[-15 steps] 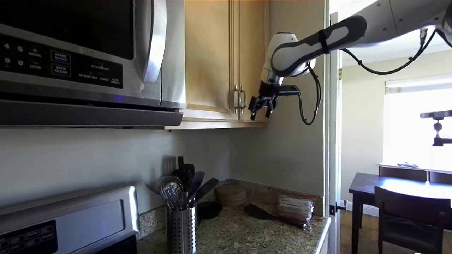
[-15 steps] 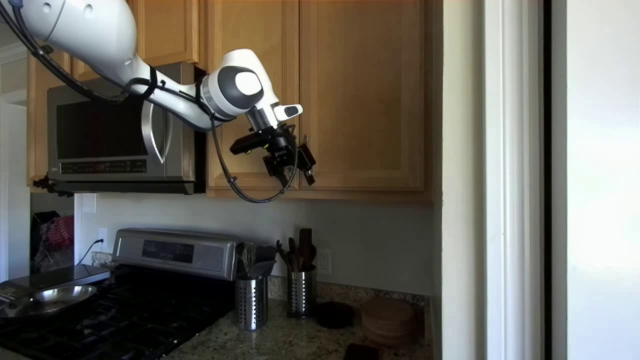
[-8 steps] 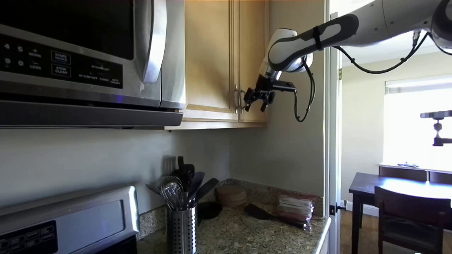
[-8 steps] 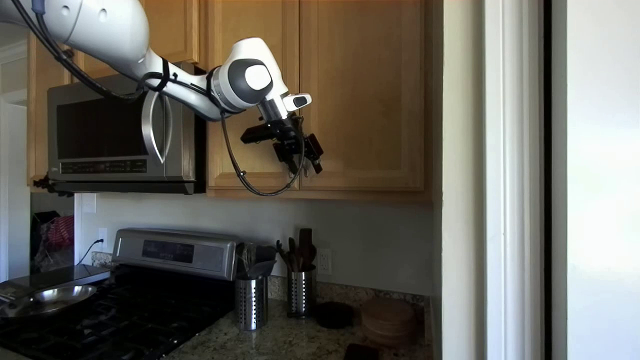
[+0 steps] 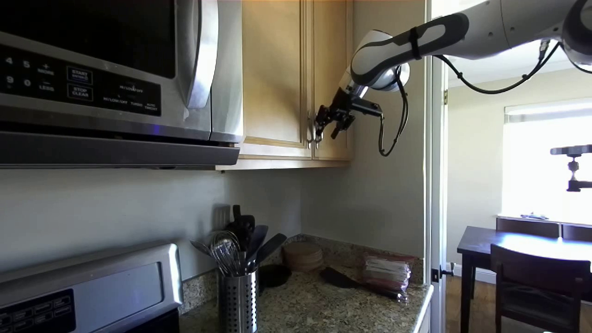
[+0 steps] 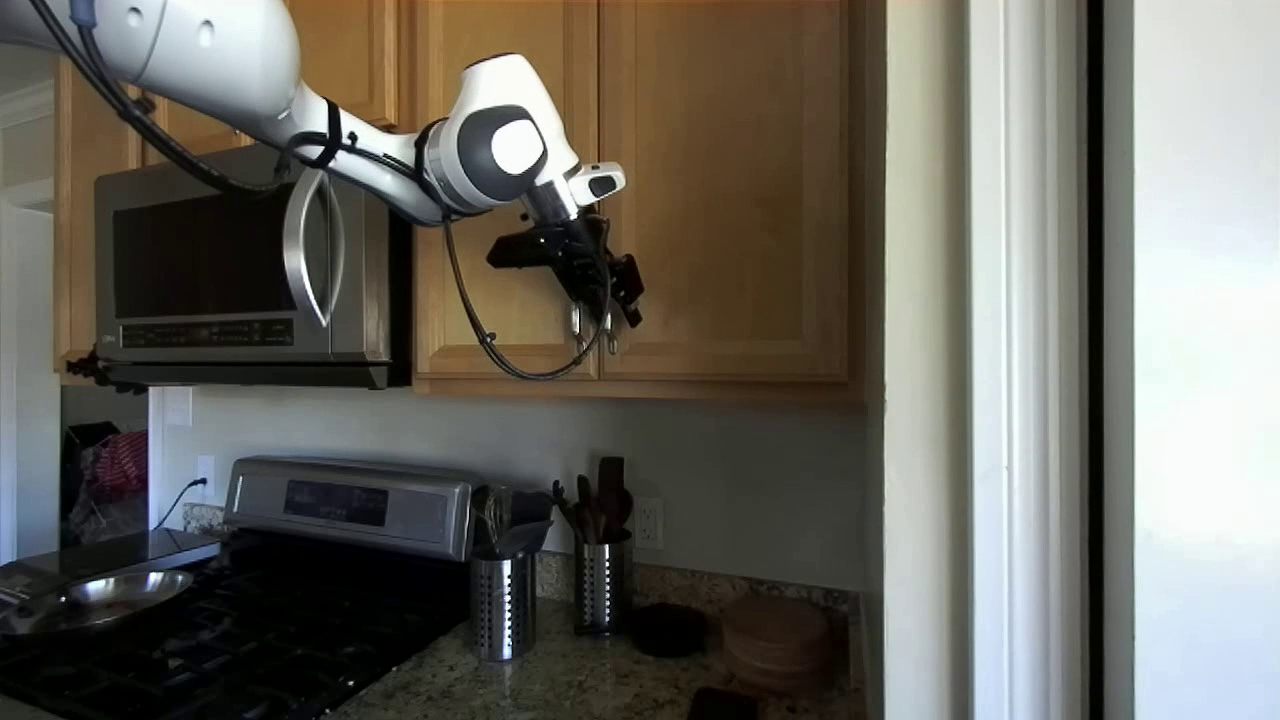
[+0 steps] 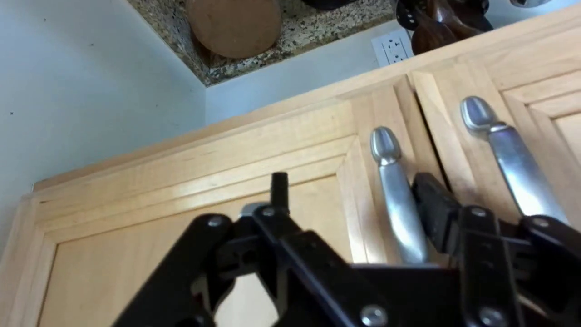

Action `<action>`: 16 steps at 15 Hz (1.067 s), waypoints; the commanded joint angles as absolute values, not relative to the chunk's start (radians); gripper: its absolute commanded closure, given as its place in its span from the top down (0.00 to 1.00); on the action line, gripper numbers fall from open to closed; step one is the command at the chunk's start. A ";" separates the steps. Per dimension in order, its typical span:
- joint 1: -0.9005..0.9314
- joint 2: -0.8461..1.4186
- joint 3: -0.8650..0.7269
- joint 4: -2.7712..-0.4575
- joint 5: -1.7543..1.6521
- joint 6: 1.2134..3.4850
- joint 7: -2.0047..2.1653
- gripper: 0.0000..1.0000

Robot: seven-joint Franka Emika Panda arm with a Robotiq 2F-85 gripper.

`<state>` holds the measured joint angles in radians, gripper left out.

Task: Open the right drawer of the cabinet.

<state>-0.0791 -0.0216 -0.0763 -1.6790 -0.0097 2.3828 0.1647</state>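
Right door (image 6: 725, 190) closed. Wrist view: pincer (image 7: 354, 190) spread, handle (image 7: 397, 200) between; edge (image 7: 420, 136) at 3 o'clock, wide room at 9.

at four o'clock in the wrist view, my blurred pincer (image 7: 354, 188) partly hides the handle (image 7: 399, 204) on the right door (image 7: 150, 240).

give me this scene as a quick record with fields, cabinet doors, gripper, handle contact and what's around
cabinet: light wood, two doors, above the counter
right door: shut
left door: shut
gripper: open, with the right door's handle showing between its fingers in the wrist view
handle contact: cannot be told
microwave: above the stove
on the counter: two metal utensil holders, among other things
task status: right door not yet open
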 commanded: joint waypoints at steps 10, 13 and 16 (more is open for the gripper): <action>-0.075 0.009 -0.071 -1.651 0.119 2.428 0.016 0.10; -0.078 0.005 -0.074 -1.663 0.101 2.411 -0.037 0.10; -0.085 -0.007 -0.082 -1.684 0.108 2.389 -0.101 0.10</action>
<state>-0.0766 -0.0144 -0.0678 -1.6712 0.1000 2.3968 -0.0291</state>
